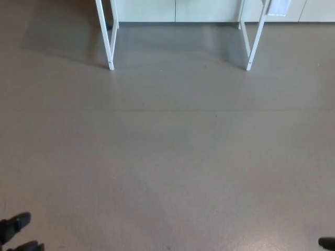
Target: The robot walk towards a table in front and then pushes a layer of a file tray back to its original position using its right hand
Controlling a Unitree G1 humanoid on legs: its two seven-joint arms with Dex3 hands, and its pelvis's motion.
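Far end of floor: two white table legs (109, 36) and (254, 39) stand at the top edge, well apart, with pale cabinet fronts (178, 10) behind them; the tabletop itself is cut off above the frame.
File tray: not in view, so which layer sticks out and where it sits cannot be told; presumably it is on the tabletop above.
Left robot hand (18, 232): only dark fingertips show in the bottom left corner; they are spread, and nothing is seen in them.
Right robot hand (327, 242): a dark sliver at the bottom right corner; its state cannot be told.
Stage: judged as the walk-up, with a wide stretch of floor yet to cross.
Risk, drift: a crooked approach could bring the robot against a leg instead of between them.
Risk, stopping: halting too late could knock the table; too early leaves the tray out of reach.
Floor (167, 157): smooth grey-brown, slightly glossy, with a faint seam running across.
Room: a soft shadow lies under the table.
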